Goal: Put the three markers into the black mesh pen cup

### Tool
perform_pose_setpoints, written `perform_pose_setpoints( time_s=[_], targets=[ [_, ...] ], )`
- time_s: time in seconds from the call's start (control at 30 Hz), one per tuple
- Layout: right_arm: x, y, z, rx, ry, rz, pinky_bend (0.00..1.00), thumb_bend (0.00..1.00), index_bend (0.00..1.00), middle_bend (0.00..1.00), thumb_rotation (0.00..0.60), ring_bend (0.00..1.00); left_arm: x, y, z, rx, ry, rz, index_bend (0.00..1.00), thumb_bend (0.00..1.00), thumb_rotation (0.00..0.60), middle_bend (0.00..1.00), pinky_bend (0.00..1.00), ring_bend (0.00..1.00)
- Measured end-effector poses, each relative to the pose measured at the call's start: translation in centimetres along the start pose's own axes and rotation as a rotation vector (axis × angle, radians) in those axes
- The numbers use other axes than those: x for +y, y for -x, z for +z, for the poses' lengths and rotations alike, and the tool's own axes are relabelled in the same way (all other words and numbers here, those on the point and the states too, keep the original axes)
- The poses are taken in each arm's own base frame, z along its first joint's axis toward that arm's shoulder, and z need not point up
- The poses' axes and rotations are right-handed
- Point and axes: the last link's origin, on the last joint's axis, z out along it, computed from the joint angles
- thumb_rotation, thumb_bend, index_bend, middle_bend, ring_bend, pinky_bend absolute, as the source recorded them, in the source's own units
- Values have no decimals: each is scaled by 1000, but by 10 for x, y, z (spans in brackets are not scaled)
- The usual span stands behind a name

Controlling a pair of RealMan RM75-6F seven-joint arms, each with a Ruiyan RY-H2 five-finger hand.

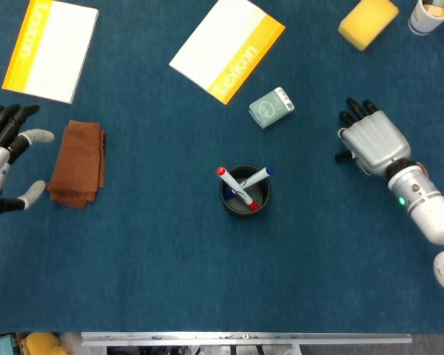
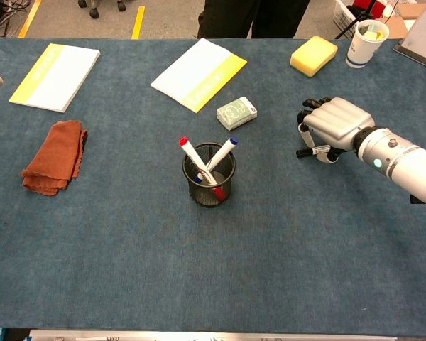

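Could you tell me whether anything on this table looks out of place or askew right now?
Nothing looks spilled or damaged. Two markers lean crossed in the black mesh pen cup; the third marker lies under the right hand, still outside it.

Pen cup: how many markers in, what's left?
Done: two markers, red-capped and blue-capped, stand in the cup. In hand: the right hand is over the third marker at the table's right; whether it grips it is unclear. The left hand is open. Left: carry that marker into the cup.
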Motion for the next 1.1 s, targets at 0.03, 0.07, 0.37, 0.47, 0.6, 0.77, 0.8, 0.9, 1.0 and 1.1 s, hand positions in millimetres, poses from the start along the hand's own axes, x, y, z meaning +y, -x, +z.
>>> perform_pose_setpoints(
  time_s=[0.03, 0.07, 0.37, 0.47, 0.6, 0.77, 0.8, 0.9, 1.0, 1.1],
  targets=[
    [0, 0, 0, 1, 2, 4, 162, 262, 555, 221, 600, 41, 0, 0, 0, 1, 0, 0, 262, 281, 600, 67, 5, 0],
    [1, -1, -1, 3, 5, 11, 163, 264, 556, 221, 600, 41, 0, -1, 0, 2, 0, 0, 262, 281, 600, 67, 5, 0],
    [3, -26, -11, 65, 2, 116, 163, 268, 579, 238, 600, 41, 0, -2, 0, 8, -1, -4, 262, 281, 600, 67, 5, 0],
    [2, -41, -18, 95, -14, 194, 163, 268, 591, 248, 600, 41, 0, -3, -1, 10, -1, -4, 262, 281, 600, 67, 5, 0],
    [-2, -65, -31, 144, -54, 323, 163, 268, 601, 258, 600, 41, 2, -4, -1, 13, 2, -1, 262, 281, 600, 67, 5, 0],
    [-7, -99, -50, 205, -131, 519, 163, 268, 613, 267, 600, 41, 4, -6, -2, 19, 6, 4, 262, 281, 600, 67, 5, 0],
    [-8, -105, -53, 214, -146, 555, 163, 268, 613, 267, 600, 41, 5, -6, -2, 19, 7, 4, 262, 281, 600, 67, 5, 0],
    [-12, -122, -61, 232, -197, 672, 163, 268, 613, 268, 600, 41, 7, -7, -4, 18, 10, 6, 262, 281, 600, 67, 5, 0],
    [-17, -136, -68, 232, -254, 781, 163, 268, 613, 268, 600, 41, 8, -8, -4, 19, 12, 8, 262, 281, 600, 67, 5, 0],
    [-24, -148, -75, 224, -319, 868, 163, 268, 613, 268, 600, 41, 8, -8, -5, 21, 10, 8, 262, 281, 600, 67, 5, 0]
  ],
)
